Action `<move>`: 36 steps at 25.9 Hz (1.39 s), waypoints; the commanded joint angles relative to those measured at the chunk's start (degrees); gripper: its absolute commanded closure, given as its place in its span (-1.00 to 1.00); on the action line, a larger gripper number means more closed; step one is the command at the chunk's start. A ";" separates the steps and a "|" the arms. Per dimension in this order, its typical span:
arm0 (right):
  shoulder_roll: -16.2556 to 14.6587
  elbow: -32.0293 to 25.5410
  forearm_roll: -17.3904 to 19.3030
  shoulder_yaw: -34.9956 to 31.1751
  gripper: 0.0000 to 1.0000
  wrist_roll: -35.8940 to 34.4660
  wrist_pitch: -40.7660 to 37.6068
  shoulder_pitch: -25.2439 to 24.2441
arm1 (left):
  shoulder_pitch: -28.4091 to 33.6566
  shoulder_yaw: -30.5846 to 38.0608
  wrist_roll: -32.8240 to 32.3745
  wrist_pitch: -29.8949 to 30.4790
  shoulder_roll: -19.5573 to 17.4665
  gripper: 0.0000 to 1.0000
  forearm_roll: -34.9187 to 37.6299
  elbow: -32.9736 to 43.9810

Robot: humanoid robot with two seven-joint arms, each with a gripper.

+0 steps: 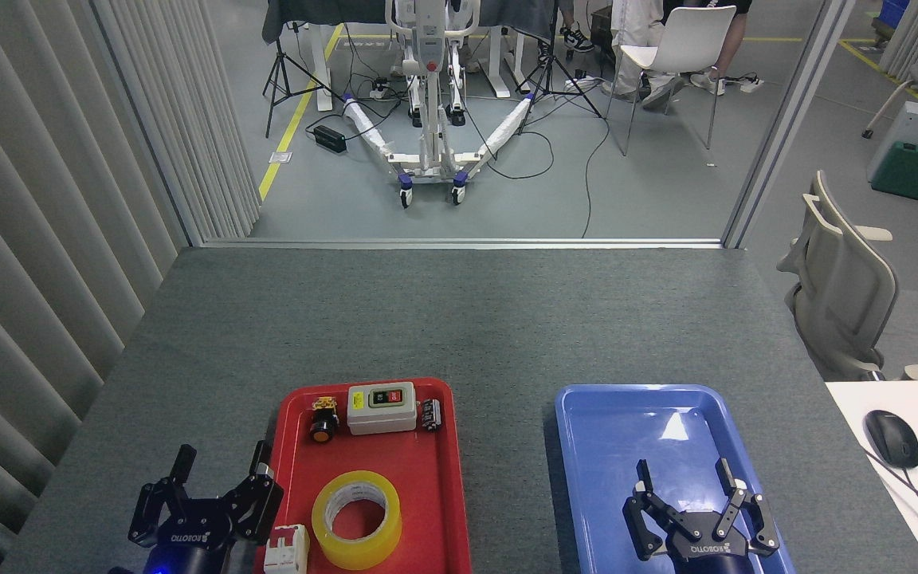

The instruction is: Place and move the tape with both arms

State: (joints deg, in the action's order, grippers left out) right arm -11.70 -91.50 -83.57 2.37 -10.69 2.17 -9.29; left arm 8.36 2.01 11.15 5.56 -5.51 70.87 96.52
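a: so, where's the tape (pixel 356 519) sitting?

b: flat on its side in the near part of the red tray (pixel 443 510), hole facing up, white core showing inside the yellow roll. nothing is touching it.

a: how do you reckon it handles?

b: my guess is light and stiff. the cardboard core should keep it from crushing, but the outer wrap looks glossy, so it may be slick. i'd pinch across the wall, one finger in the hole and the other outside, or squeeze across the full outside width.

a: and the grippers?

b: left gripper (pixel 216 486) is just left of the red tray, fingers spread apart, holding nothing. right gripper (pixel 686 498) hangs over the near end of the blue tray (pixel 586 446), fingers also spread and empty.

a: what else is in the trays?

b: at the far end of the red one, a grey switch box (pixel 381 408) with an orange push button (pixel 321 420) to its left and a small dark part (pixel 429 414) to its right. a white breaker (pixel 285 550) sits at the near left corner, just beside the tape. the blue tray holds nothing i can see.
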 commanded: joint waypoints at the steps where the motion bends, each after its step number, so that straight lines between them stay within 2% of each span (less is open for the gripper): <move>1: 0.10 0.00 -0.10 0.00 -1.00 -0.03 0.03 -0.38 | -0.28 -0.16 -0.25 -0.20 -0.20 -1.00 -0.03 1.92; 5: 0.01 0.00 -0.10 -0.09 -1.00 -0.03 0.03 -0.47 | -0.37 -0.60 -0.16 -0.38 -0.38 -1.00 -0.03 2.18; 9: 0.01 0.00 -0.10 -0.09 -1.00 -0.03 0.03 -0.56 | -0.10 -3.94 -0.25 -0.55 -0.82 -1.00 -0.03 2.01; 13: -0.16 0.00 -0.10 -0.17 -1.00 -0.03 0.03 -0.56 | -2.83 -4.12 -0.87 -0.55 -1.17 -1.00 -0.47 0.87; 18: -0.25 0.00 -0.19 -0.17 -1.00 -0.03 0.03 -0.56 | -8.89 -8.51 -9.21 -0.46 -2.49 -1.00 -2.22 -0.63; 21: -0.17 0.00 -0.19 -0.09 -1.00 -0.03 0.03 -0.47 | -14.78 -11.15 -22.14 0.24 -3.54 -1.00 -3.19 -3.97; 23: -0.34 0.00 -0.19 -0.09 -1.00 -0.03 0.03 -0.47 | -17.42 -13.87 -37.52 0.24 -4.16 -1.00 -3.19 -4.41; 26: -0.43 0.00 -0.19 -0.17 -1.00 -0.12 0.03 -0.47 | -21.90 -14.40 -61.86 0.24 -5.39 -1.00 -3.54 -4.58; 28: -0.43 0.00 -0.19 -0.17 -1.00 -0.12 0.03 -0.38 | -25.24 -14.49 -73.73 0.42 -6.62 -1.00 -5.21 -5.20; 30: -0.34 0.00 -0.19 -0.09 -1.00 -0.12 0.12 -0.47 | -27.96 -14.49 -81.99 0.42 -6.71 -1.00 -7.41 -5.55; 33: -0.25 -0.26 -0.19 0.00 -1.00 -0.21 0.12 -0.65 | -30.86 -14.49 -90.95 0.33 -6.62 -1.00 -8.02 -7.57; 36: -0.17 -0.44 -0.19 0.00 -1.00 -0.21 0.03 -0.73 | -35.08 -15.37 -97.99 0.42 -6.27 -1.00 -8.02 -16.19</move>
State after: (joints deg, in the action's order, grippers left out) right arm -11.95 -91.75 -83.76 2.34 -10.91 2.24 -9.94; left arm -22.87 -12.63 -78.67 5.99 -12.00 63.19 86.78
